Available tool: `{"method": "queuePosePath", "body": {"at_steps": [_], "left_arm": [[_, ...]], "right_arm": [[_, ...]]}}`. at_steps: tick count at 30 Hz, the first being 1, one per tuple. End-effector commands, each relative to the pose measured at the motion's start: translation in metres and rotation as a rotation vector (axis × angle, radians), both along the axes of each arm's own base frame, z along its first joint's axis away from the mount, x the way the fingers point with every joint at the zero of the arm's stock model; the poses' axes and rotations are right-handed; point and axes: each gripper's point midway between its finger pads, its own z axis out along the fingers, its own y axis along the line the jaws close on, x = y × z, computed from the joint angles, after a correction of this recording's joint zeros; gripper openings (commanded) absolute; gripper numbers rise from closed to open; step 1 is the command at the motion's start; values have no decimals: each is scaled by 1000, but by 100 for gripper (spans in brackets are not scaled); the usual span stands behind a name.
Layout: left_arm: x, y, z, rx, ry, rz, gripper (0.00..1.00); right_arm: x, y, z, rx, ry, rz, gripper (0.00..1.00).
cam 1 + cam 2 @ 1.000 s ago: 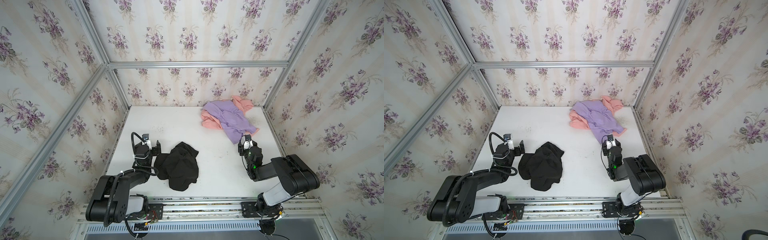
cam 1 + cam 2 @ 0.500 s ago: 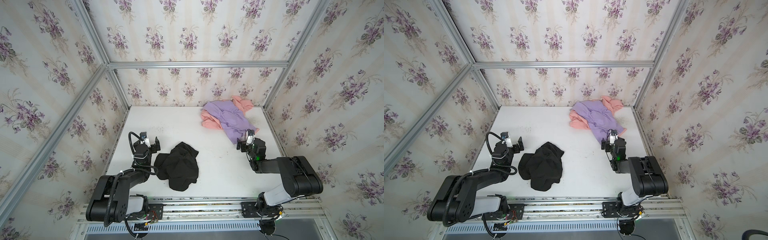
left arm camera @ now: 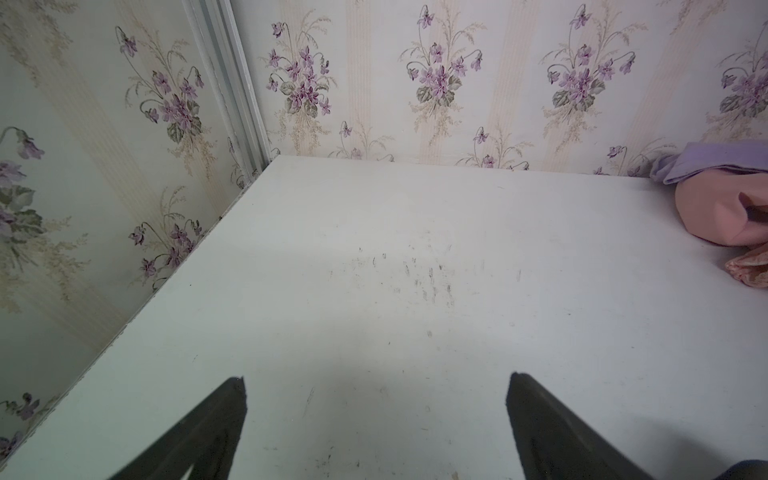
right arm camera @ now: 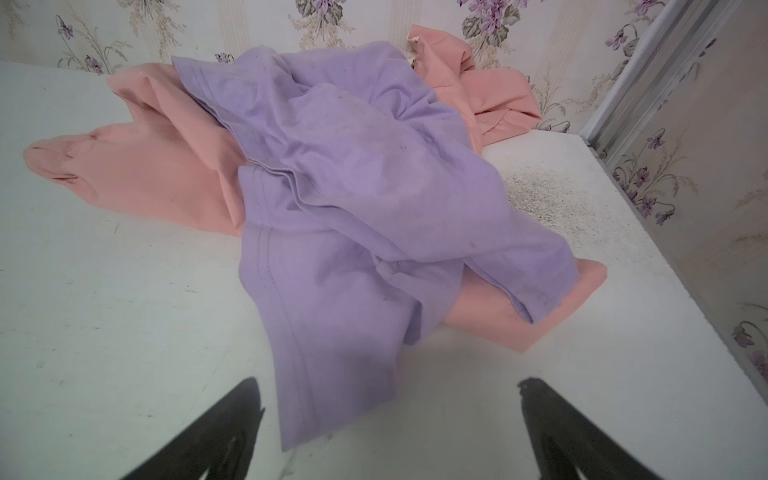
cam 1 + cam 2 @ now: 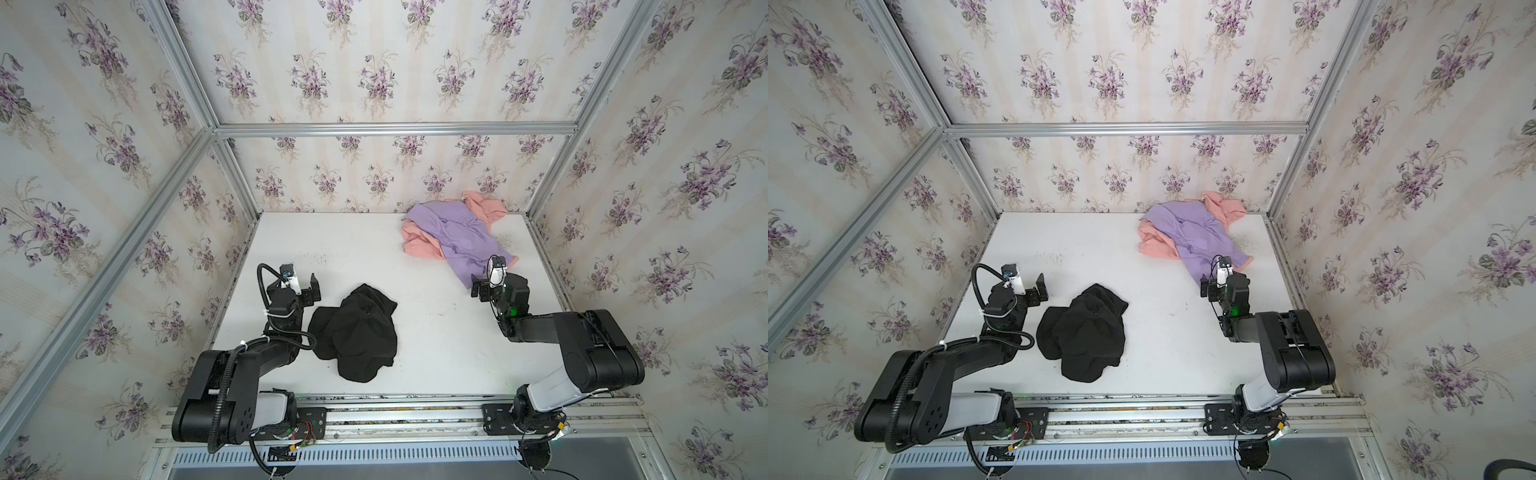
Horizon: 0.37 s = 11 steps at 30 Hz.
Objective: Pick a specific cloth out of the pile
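The black cloth (image 5: 357,332) (image 5: 1084,336) lies crumpled by itself on the white table (image 5: 365,249), front left of centre, apart from the pile. The pile (image 5: 453,237) (image 5: 1192,235) (image 4: 353,166) at the back right is a lilac garment draped over a salmon-pink one (image 4: 166,174). My left gripper (image 5: 305,291) (image 5: 1030,291) (image 3: 376,378) hangs open and empty just left of the black cloth, facing bare table. My right gripper (image 5: 494,287) (image 5: 1221,286) (image 4: 388,380) is open at the pile's near edge. The lilac hem (image 4: 324,395) reaches in between its spread jaws, ungripped.
Floral-papered walls with aluminium posts (image 5: 232,174) (image 5: 548,174) close in the table on three sides. A metal rail (image 5: 395,409) runs along the front edge. A speckled patch (image 4: 548,195) marks the table by the back right corner. The pile's edge (image 3: 715,208) shows in the left wrist view.
The right arm's jaws have spread wider at the pile's edge. The left gripper has stayed nearly in place beside the black cloth.
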Motion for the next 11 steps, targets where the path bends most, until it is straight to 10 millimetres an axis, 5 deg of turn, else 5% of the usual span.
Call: {"method": "queuePosePath", "body": {"at_steps": [1, 11], "left_arm": [[4, 1, 12, -4, -47, 4, 100], [3, 1, 12, -5, -46, 3, 100]], "right_arm": [[4, 1, 2, 26, 7, 13, 100], [2, -1, 4, 24, -7, 8, 100]]}}
